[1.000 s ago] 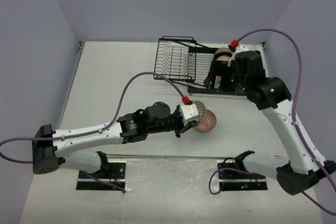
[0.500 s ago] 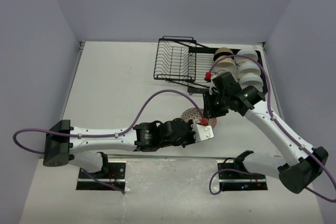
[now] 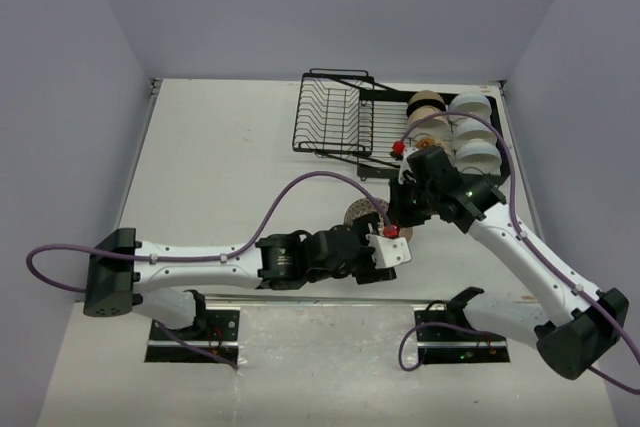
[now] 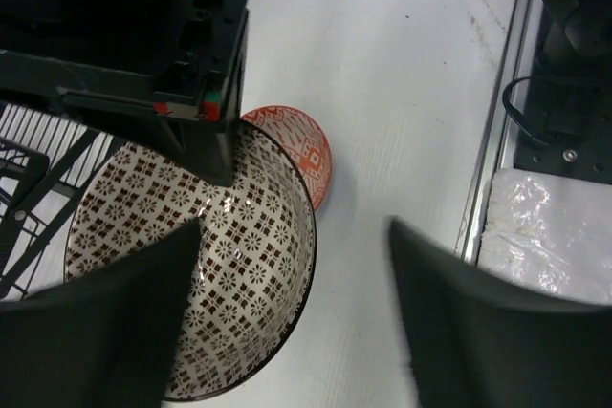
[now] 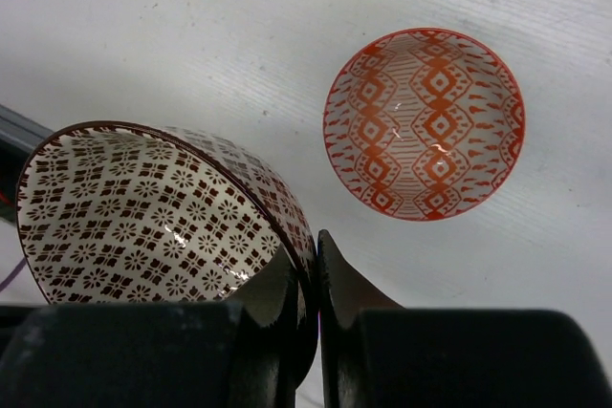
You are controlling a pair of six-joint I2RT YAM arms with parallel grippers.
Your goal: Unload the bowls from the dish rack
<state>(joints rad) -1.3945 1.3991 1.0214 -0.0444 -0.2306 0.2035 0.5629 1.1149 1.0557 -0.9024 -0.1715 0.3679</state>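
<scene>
Your left arm (image 3: 200, 259) lies low and long across the near table (image 3: 230, 147), reaching from the left corner to the middle. Your right arm (image 3: 520, 247) folds in from the right, elbow high, wrist tipped down to meet it. Behind them stands the rack (image 3: 335, 112), its slotted part bare, with white and cream bowls (image 3: 455, 132) lined up in the tray part on the right.

Between the two wrists is the brown bowl (image 5: 143, 207): white inside, covered in small dark brown crosses and diamonds, with a dark rim, and tipped on its side. Your right gripper (image 5: 311, 250) is pinching that rim, one finger inside and one outside. Your left gripper (image 4: 295, 226) is spread wide. The brown bowl sits under its left finger, and you can't tell from here whether they touch.

The red bowl (image 5: 426, 121), with its orange-red zigzags and diamonds, sits upright on the table just beside the brown bowl, clear of both grippers.
</scene>
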